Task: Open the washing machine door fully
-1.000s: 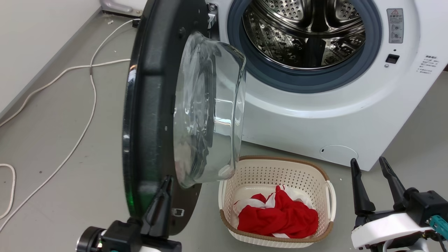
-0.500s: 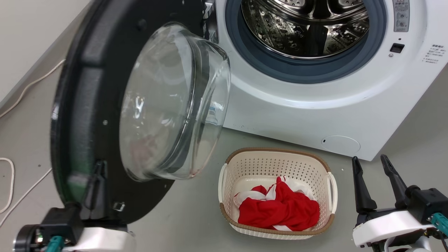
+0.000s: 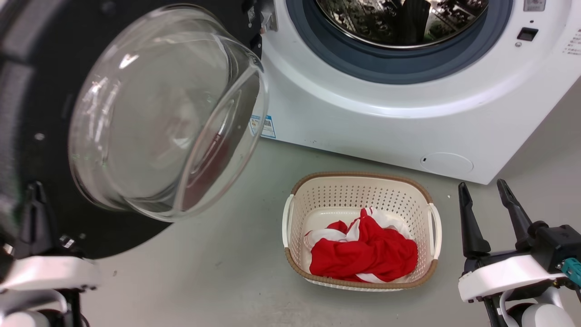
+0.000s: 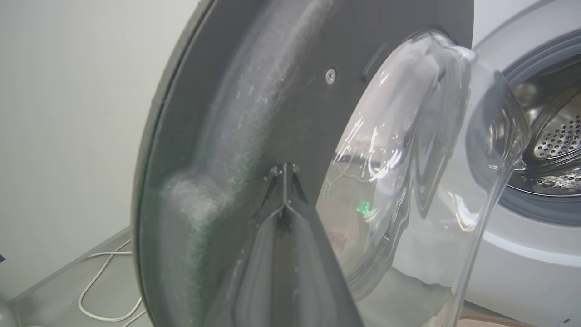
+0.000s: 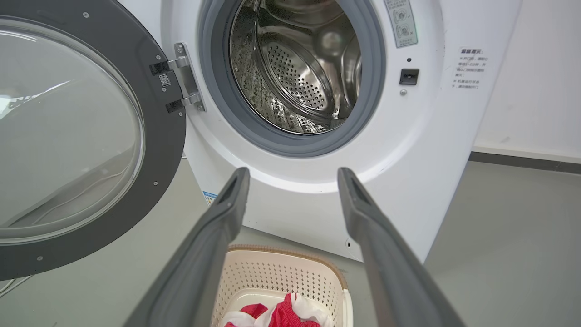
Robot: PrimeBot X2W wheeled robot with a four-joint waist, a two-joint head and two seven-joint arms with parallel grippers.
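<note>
Left gripper (image 4: 283,172) has its two fingers pressed together, tips against the dark inner face of the washing machine door (image 4: 254,104), which hangs swung well out from the drum (image 5: 299,68). Not fully open yet imo. I'd push along the arc of the hinge (image 5: 184,77), slow and steady, so the tips don't skid onto the glass bowl (image 3: 159,113). Right gripper (image 3: 488,200) sits spread open by the basket (image 3: 361,174), holding nothing.

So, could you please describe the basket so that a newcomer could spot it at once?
Find the white washer; on the grey floor right in front of it, below the drum opening, sits the basket. Nothing else there is cream, perforated and brown-rimmed, with red and white cloth inside.
</note>
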